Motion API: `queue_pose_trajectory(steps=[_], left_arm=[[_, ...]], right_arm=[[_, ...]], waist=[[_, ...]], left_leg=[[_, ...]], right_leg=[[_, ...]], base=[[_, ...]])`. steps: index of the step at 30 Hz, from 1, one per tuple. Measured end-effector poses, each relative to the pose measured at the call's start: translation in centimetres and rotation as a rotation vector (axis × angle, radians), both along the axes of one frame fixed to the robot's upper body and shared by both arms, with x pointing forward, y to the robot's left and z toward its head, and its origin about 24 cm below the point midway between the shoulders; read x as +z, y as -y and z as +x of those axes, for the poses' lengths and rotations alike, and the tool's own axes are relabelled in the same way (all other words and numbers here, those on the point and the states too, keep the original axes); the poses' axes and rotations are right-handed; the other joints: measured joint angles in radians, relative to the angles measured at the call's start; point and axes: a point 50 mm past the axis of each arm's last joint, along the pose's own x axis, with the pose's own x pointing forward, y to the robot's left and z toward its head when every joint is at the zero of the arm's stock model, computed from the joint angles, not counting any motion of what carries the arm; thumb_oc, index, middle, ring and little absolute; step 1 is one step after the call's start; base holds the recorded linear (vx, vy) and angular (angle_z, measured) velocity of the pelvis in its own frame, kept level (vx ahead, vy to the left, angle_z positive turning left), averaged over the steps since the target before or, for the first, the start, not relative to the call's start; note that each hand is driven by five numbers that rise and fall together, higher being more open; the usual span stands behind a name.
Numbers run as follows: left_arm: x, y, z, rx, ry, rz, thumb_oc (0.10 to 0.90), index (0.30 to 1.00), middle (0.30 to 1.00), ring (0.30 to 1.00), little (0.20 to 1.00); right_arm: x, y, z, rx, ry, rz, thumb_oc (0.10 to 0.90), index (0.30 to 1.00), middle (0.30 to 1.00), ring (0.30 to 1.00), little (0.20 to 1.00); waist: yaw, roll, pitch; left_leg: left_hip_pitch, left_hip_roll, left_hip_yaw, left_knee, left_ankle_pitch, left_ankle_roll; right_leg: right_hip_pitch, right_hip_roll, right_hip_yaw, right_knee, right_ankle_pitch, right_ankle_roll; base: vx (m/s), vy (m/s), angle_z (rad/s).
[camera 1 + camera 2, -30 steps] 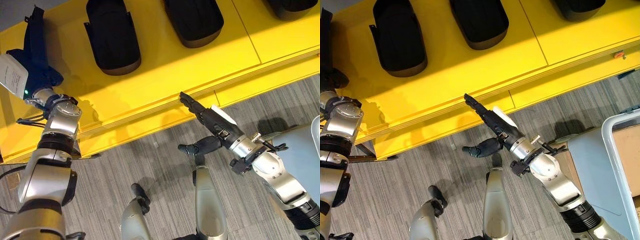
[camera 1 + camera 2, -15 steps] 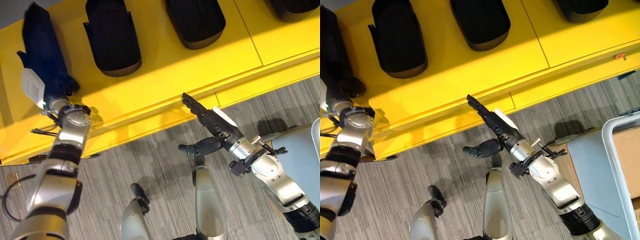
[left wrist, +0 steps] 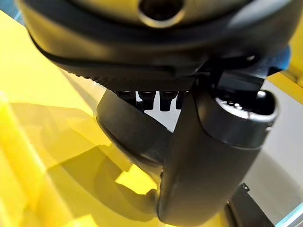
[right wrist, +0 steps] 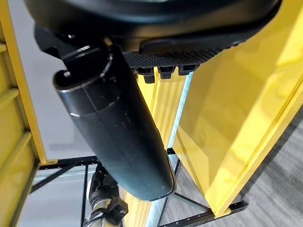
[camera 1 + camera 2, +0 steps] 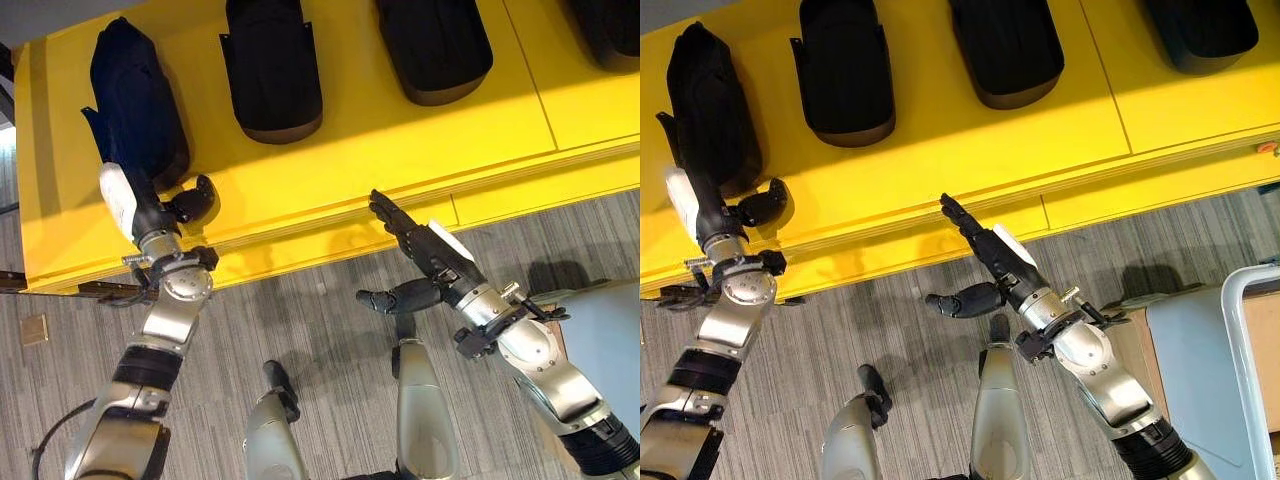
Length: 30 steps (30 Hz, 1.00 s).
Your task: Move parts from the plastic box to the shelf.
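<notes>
Parts sitting on the yellow shelf (image 5: 400, 150) include the dark part (image 5: 135, 105) at upper left, where the left hand (image 5: 150, 205), fingers hidden behind it, could be nudging it askew, while the right hand (image 5: 425, 255) is hovering straight-fingered and empty at centre.

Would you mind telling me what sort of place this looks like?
Probably a workshop or factory storage area: a yellow shelf carries a row of black moulded parts, and the floor is grey carpet.

Black parts (image 5: 272, 66) on a bright yellow shelf (image 5: 380, 160), above grey streaked floor (image 5: 320, 330).
</notes>
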Motion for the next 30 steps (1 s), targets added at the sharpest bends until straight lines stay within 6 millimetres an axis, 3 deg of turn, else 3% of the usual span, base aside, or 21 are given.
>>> queue_pose_trajectory(steps=[8, 11, 13, 14, 15, 30], left_arm=[[-0.2, -0.3, 0.2, 0.016, -0.015, 0.031, 0.900, 1.000, 1.000, 1.000, 1.000], [0.2, -1.0, 0.8, 0.057, -0.028, 0.044, 0.900, 1.000, 1.000, 1.000, 1.000], [2.3, -4.2, 2.5, 0.209, -0.105, 0.104, 0.900, 1.000, 1.000, 1.000, 1.000], [2.1, -6.7, 2.0, 0.325, -0.172, 0.106, 0.900, 1.000, 1.000, 1.000, 1.000], [2.2, -7.6, 1.8, 0.367, -0.187, 0.077, 0.900, 1.000, 1.000, 1.000, 1.000], [2.4, -8.8, 2.0, 0.467, -0.270, 0.054, 0.900, 1.000, 1.000, 1.000, 1.000]], right_arm=[[0.1, 0.0, 0.0, 0.000, 0.006, -0.001, 0.900, 1.000, 1.000, 1.000, 1.000], [0.3, 0.2, 0.1, 0.000, 0.012, -0.017, 0.900, 1.000, 1.000, 1.000, 1.000], [1.3, 0.3, 0.4, 0.021, 0.046, -0.059, 0.900, 1.000, 1.000, 1.000, 1.000], [1.6, 0.4, 0.5, 0.024, 0.058, -0.071, 0.900, 1.000, 1.000, 1.000, 1.000], [1.5, 1.0, 0.4, 0.014, 0.045, -0.102, 0.900, 1.000, 1.000, 1.000, 1.000], [1.6, 1.4, 0.4, 0.026, 0.024, -0.137, 0.900, 1.000, 1.000, 1.000, 1.000]], waist=[[-0.008, 0.003, -0.001], [-0.018, 0.018, -0.002], [-0.037, 0.027, -0.002], [-0.071, 0.033, -0.003], [-0.080, 0.045, -0.003], [-0.096, 0.053, -0.003]], left_leg=[[0.003, 0.000, -0.007, 0.001, 0.000, 0.000], [0.005, -0.004, -0.006, 0.002, 0.000, 0.001], [0.009, -0.009, 0.012, 0.002, -0.007, 0.011], [0.009, -0.010, 0.017, 0.000, -0.004, 0.007], [0.016, -0.010, 0.022, -0.001, -0.001, 0.002], [0.019, -0.008, 0.037, -0.003, -0.002, 0.000]], right_leg=[[0.011, -0.002, -0.006, -0.004, 0.001, -0.001], [0.011, -0.007, -0.004, -0.007, 0.002, -0.001], [0.011, -0.010, 0.008, -0.019, 0.010, 0.008], [0.011, -0.010, 0.010, -0.033, 0.016, 0.008], [0.013, -0.008, 0.015, -0.031, 0.022, 0.006], [-0.013, -0.002, 0.033, -0.005, 0.012, 0.004]], base=[[0.01, 0.027, 0.02], [0.02, 0.121, 0.00], [0.03, 0.141, -0.11], [0.06, 0.165, -0.15], [0.05, 0.117, -0.11], [0.02, 0.017, -0.03]])
